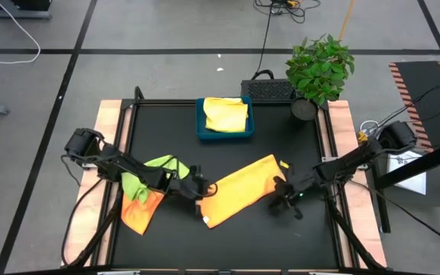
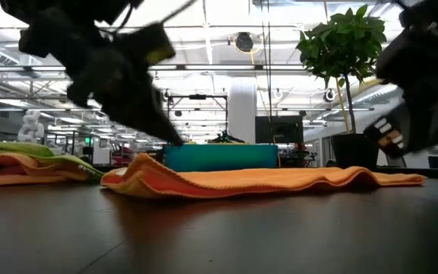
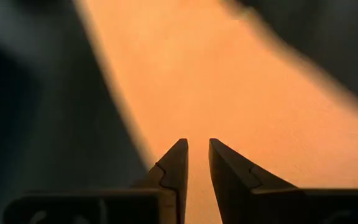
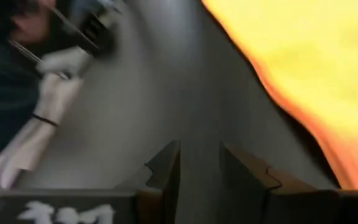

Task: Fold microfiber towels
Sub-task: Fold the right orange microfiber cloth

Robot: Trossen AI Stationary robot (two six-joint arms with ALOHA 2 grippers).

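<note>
Lying diagonally mid-desk [image 1: 159,244], the orange towel [image 1: 239,191] runs its long axis between both arms. The left claw [image 1: 199,191] sits at its far-left corner, fingers slightly parted above the soft napped cloth; the right claw [image 1: 285,195], also slightly parted and empty, stands just beside the opposite end.

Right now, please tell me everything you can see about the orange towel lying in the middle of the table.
The orange towel is a soft, fuzzy-looking cloth, already folded into a long band lying flat and diagonally on the black table. One end has thick doubled edges and a small white tag. The left end effector is at that end, the right end effector at the other. Neither pinches it. It lies apart from the blue tray.
</note>
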